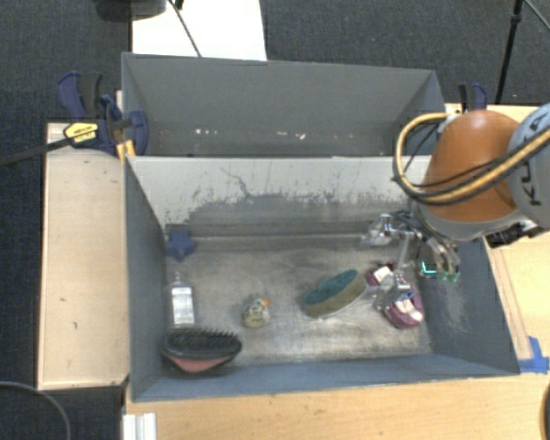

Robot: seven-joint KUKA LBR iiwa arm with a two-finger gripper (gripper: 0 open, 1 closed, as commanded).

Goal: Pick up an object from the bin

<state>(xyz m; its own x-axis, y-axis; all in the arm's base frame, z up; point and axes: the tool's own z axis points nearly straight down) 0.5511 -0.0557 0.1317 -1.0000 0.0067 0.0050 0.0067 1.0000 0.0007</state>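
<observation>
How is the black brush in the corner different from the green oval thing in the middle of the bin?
The black brush is dark with a pinkish edge below; the green oval thing is teal on top with an olive rim. The brush lies in the near left corner of the bin, level across the view; the green thing lies right of the middle, slanting up toward the right. Both are oval and lie on the floor.

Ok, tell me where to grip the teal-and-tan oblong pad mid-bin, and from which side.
Probably take the teal-and-tan pad across its narrow middle, coming straight down from above. It lies flat and slanted, with both long sides free, well off the bin walls.
</observation>
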